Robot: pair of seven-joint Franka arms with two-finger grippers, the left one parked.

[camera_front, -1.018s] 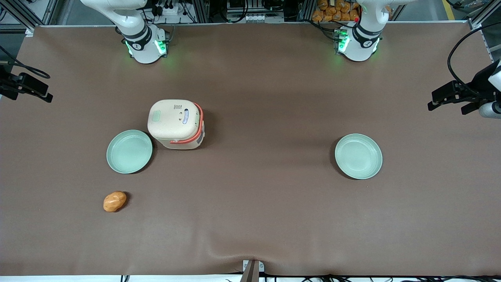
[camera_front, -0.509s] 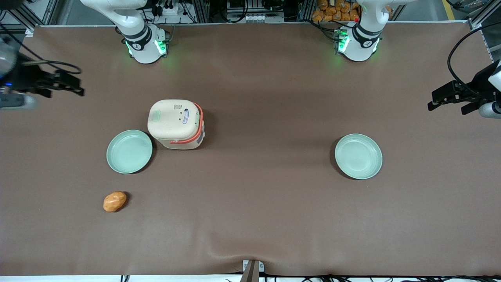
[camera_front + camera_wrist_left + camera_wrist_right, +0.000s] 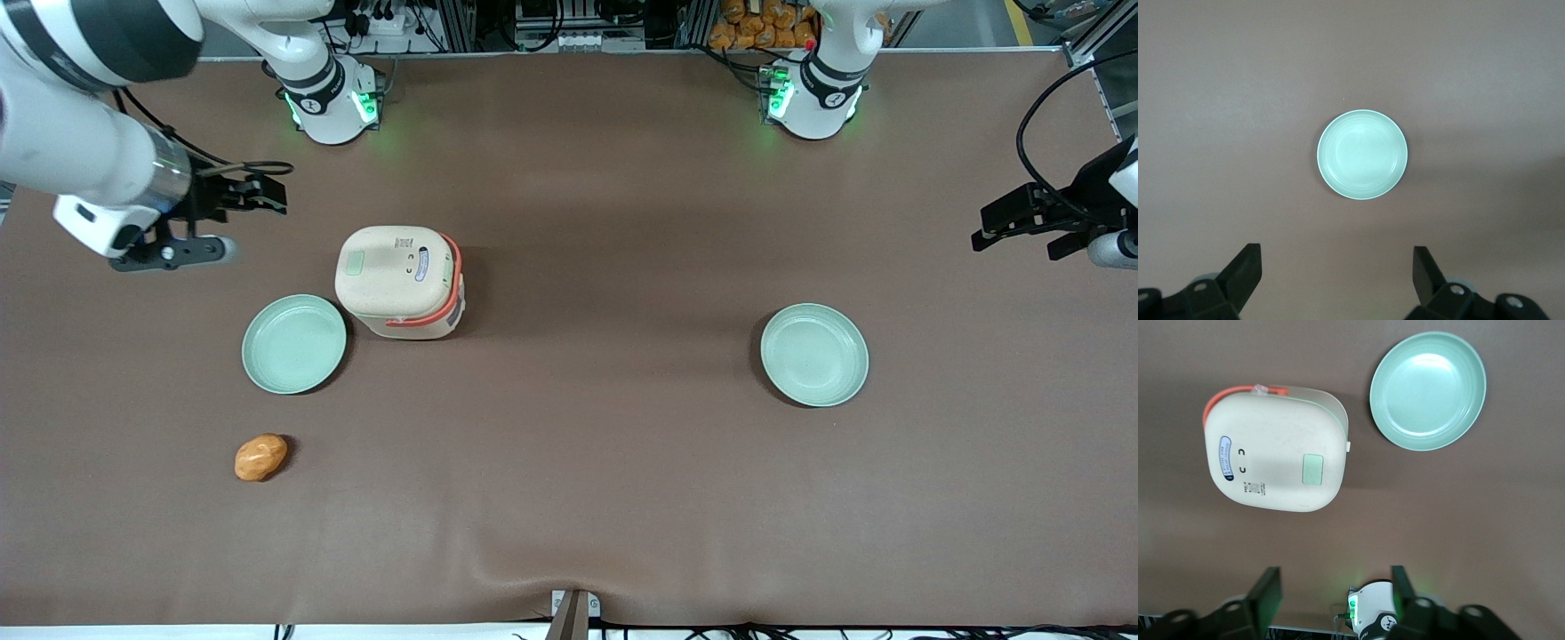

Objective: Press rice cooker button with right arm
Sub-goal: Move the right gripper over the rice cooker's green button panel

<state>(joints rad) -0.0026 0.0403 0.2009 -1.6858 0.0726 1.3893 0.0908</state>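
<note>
The cream-beige rice cooker (image 3: 400, 280) stands on the brown table with its coral-orange handle band on the side toward the parked arm. Its pale green button (image 3: 356, 263) sits on the lid on the side toward the working arm. The right arm (image 3: 84, 151) reaches in from the working arm's end. Its black gripper (image 3: 265, 196) hangs in the air beside the cooker, apart from it. In the right wrist view the cooker (image 3: 1275, 450) and button (image 3: 1313, 469) show whole, and the gripper (image 3: 1335, 590) is open and empty, its fingers (image 3: 1268, 593) wide apart.
A green plate (image 3: 294, 344) lies beside the cooker, nearer the front camera; it also shows in the right wrist view (image 3: 1428, 390). A second green plate (image 3: 814, 355) lies toward the parked arm's end. An orange-brown lump (image 3: 260, 457) lies nearer the front camera.
The right arm has swung in from the table's edge toward the rice cooker, bringing its gripper close beside it. The cooker, plates and lump have not moved.
</note>
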